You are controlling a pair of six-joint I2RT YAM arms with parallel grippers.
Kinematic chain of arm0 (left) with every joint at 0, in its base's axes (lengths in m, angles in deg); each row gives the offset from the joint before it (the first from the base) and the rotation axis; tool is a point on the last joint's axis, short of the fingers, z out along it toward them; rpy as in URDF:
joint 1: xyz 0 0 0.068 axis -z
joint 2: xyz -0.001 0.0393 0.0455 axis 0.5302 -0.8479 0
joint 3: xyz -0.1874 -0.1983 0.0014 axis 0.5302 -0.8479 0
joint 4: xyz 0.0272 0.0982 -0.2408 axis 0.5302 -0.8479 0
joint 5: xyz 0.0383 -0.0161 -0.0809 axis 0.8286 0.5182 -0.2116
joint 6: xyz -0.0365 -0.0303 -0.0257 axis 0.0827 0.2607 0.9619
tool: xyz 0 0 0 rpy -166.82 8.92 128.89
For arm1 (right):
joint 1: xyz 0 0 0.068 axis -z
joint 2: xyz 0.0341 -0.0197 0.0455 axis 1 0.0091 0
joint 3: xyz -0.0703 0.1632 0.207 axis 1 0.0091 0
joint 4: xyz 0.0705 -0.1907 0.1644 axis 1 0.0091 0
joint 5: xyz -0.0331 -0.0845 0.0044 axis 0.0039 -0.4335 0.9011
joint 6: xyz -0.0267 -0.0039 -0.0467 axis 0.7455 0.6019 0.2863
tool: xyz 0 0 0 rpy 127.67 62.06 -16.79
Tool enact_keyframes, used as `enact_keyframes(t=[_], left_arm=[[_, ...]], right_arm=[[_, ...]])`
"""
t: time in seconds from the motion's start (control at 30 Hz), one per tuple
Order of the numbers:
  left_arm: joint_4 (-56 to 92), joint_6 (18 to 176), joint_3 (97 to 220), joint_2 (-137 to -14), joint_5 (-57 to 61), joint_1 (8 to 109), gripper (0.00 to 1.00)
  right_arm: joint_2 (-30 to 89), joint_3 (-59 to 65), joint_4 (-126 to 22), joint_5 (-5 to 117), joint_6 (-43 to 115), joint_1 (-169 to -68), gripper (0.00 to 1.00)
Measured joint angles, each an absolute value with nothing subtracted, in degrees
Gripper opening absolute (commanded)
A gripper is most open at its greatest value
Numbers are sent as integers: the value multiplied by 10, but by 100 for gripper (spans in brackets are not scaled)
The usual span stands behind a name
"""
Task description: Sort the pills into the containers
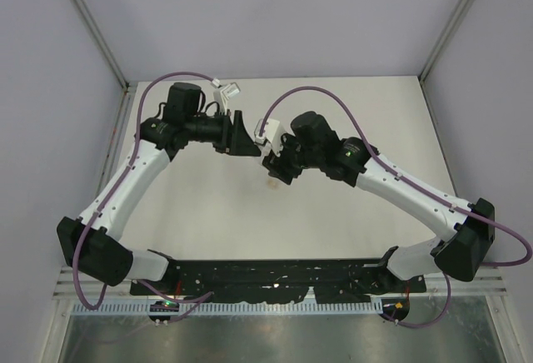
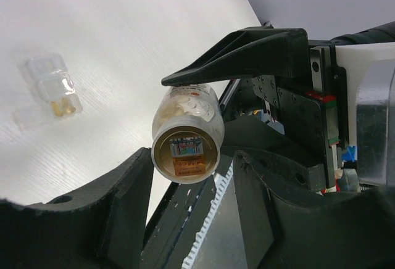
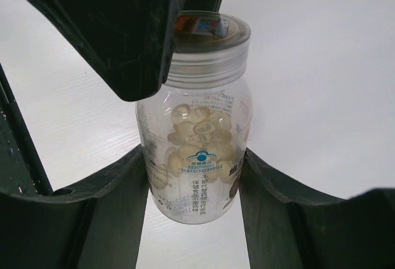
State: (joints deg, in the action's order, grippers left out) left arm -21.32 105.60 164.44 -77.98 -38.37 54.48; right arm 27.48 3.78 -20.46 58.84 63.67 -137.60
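Pinching pill bottle point(image 3: 197, 133) in right tool point(image 3: 192, 161), long axis tilted, cap point(image 3: 213, 50) facing left tool point(image 2: 191, 158), apparently spread.

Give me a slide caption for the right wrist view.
Jaws of the right gripper clamp a clear bottle of pale pills; a left finger overlaps its cap.

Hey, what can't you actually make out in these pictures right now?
- Right wrist view: the left end effector covers part of the bottle's cap, so its grip is unclear.
- Left wrist view: the small container on the table is blurred; its pills cannot be counted.
- Top view: bottle and container are too small to make out.
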Motion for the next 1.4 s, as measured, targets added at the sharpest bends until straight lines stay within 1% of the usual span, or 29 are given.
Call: enact_keyframes(t=[0.2, 0.27, 0.3, 0.37, 0.43, 0.63, 0.77, 0.97, 1.2, 1.23, 1.3, 1.33, 1.4], left_arm=[[-212, 1056, 1644, -789, -383, 544, 47], [-212, 1056, 1644, -794, -385, 544, 42], [-212, 1056, 1644, -796, -387, 544, 38], [-212, 1055, 1644, -799, -389, 544, 23], [-212, 1054, 1644, -801, -390, 544, 0], [-213, 1019, 1640, -802, -408, 544, 0], [-210, 961, 1616, -791, -440, 546, 0], [-246, 809, 1604, -753, -461, 569, 0], [-269, 725, 1591, -718, -464, 590, 0], [-270, 720, 1589, -716, -464, 591, 2], [-274, 713, 1586, -714, -463, 592, 26], [-274, 713, 1585, -714, -463, 592, 42], [-273, 713, 1585, -714, -460, 593, 64]], right_arm=[[275, 38, -203, 589, 637, -1376, 5], [275, 38, -201, 590, 636, -1376, 5], [275, 38, -198, 590, 636, -1376, 5], [277, 38, -196, 590, 636, -1375, 6], [278, 38, -196, 591, 636, -1374, 6], [279, 38, -187, 622, 637, -1363, 6], [282, 34, -160, 711, 640, -1331, 6], [298, 9, -98, 859, 651, -1300, 5], [310, -1, -53, 950, 664, -1293, 6], [314, -1, -50, 958, 665, -1293, 5], [322, -1, -45, 969, 668, -1293, 6], [324, -1, -45, 971, 669, -1293, 5], [324, -1, -45, 970, 670, -1293, 5]])
